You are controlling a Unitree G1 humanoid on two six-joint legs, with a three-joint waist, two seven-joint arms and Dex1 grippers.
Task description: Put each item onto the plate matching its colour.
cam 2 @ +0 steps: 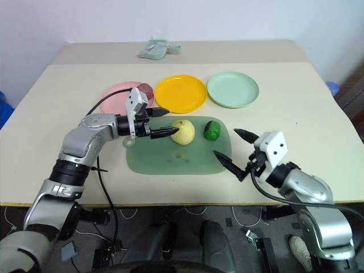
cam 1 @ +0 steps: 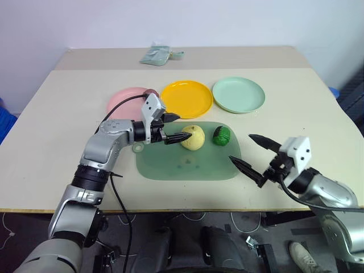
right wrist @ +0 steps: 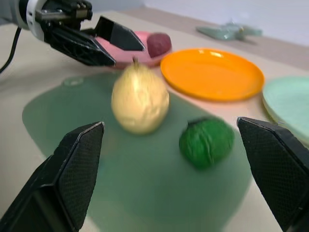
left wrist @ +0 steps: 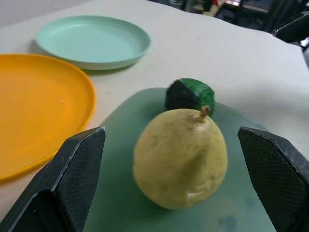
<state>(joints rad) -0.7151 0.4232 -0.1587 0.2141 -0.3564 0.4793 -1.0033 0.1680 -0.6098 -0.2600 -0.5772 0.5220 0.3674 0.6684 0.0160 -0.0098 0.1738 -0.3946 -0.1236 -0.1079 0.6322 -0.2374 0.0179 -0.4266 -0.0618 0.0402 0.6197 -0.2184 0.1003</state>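
The left gripper (cam 1: pixel 178 127) is spread wide at the pale yellow pear (cam 1: pixel 193 137), which stands on the green mat (cam 1: pixel 187 162) beside the dark green ridged piece (cam 1: pixel 222 136). The right gripper (cam 1: pixel 250 152), also spread and empty, hovers at the mat's right edge. Behind lie the pink plate (cam 1: pixel 122 100) bearing the red-purple piece (cam 2: pixel 145 90), the yellow plate (cam 1: pixel 186 98) and the mint plate (cam 1: pixel 238 94).
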